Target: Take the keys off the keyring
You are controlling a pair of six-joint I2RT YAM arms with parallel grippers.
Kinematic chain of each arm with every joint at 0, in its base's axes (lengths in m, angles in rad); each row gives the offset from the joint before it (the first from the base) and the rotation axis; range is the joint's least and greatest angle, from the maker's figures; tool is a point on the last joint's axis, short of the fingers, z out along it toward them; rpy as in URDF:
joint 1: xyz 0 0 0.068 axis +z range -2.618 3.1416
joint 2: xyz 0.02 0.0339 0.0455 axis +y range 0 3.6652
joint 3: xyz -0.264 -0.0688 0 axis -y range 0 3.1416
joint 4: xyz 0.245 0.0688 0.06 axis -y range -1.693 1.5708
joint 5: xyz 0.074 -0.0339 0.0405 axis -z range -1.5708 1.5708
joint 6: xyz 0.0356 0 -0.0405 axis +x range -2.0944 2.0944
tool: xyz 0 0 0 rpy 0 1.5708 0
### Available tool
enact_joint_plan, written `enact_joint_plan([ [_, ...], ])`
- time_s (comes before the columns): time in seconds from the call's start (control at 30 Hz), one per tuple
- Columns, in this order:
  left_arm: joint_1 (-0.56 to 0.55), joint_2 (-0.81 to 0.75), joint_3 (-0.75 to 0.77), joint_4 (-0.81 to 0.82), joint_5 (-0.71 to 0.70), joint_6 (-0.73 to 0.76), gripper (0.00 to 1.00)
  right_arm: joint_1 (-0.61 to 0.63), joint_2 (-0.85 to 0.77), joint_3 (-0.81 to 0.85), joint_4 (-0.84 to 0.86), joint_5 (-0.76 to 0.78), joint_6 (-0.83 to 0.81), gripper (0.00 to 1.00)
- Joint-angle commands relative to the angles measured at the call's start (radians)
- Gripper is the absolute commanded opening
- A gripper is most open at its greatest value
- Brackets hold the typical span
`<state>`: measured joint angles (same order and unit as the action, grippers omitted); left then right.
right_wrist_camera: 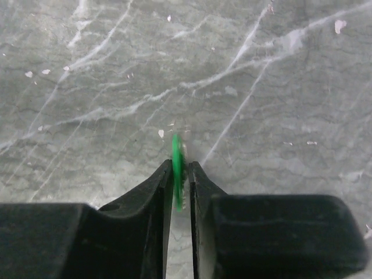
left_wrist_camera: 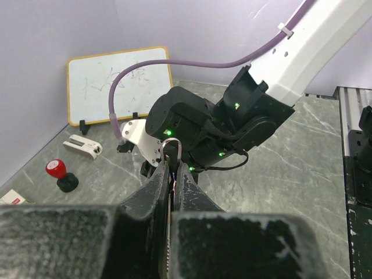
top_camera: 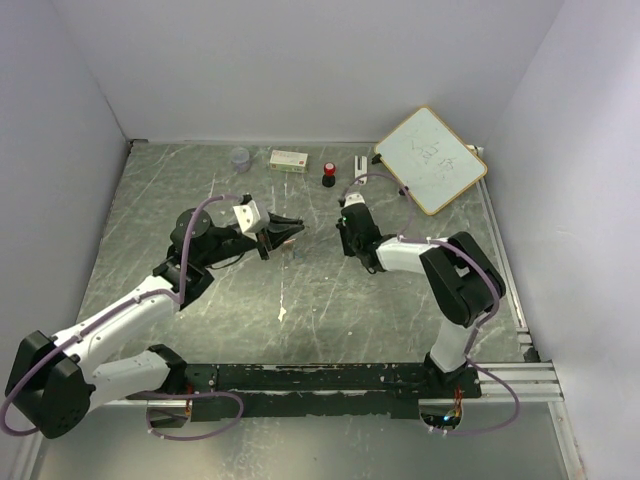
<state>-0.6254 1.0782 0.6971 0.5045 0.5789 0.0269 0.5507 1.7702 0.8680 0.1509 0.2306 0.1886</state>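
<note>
My right gripper [right_wrist_camera: 181, 168] is opening to let go of the green-headed key [right_wrist_camera: 176, 165], edge-on just above the grey table. In the top view it [top_camera: 347, 238] points down near the table's middle. My left gripper [left_wrist_camera: 172, 167] is shut on the thin silver keyring [left_wrist_camera: 173, 149], whose loop sticks up past the fingertips. In the top view the left gripper [top_camera: 288, 233] is held above the table, a short gap left of the right one. The blue-headed key is hidden. The green key and the ring are apart.
A red-and-black knob [top_camera: 328, 175] stands at the back, with a white box [top_camera: 289, 159] and a clear cup [top_camera: 240, 156] to its left. A whiteboard [top_camera: 432, 158] leans at the back right, a small white clip [left_wrist_camera: 83, 145] before it. The right arm [left_wrist_camera: 203, 125] is close ahead of the left gripper.
</note>
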Motion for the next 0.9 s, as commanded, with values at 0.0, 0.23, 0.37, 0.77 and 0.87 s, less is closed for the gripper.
enact_joint_plan([
  [0.0,-0.003,-0.019,0.016,-0.02,-0.055,0.022,0.07,-0.006,0.028,0.034,0.065,0.012,0.003,0.21],
  [0.23,-0.003,0.001,0.019,0.009,-0.053,0.02,0.07,-0.002,-0.06,-0.002,0.056,0.053,-0.017,0.49],
  [0.37,-0.003,0.017,0.033,0.014,-0.047,0.016,0.07,0.015,-0.167,-0.066,0.071,0.073,-0.04,0.5],
  [0.77,-0.004,-0.004,0.029,0.097,-0.046,-0.037,0.07,0.076,-0.531,-0.429,0.529,-0.241,-0.035,0.41],
  [0.87,-0.005,-0.015,0.022,0.118,-0.054,-0.055,0.07,0.122,-0.551,-0.514,0.671,-0.268,-0.047,0.41],
])
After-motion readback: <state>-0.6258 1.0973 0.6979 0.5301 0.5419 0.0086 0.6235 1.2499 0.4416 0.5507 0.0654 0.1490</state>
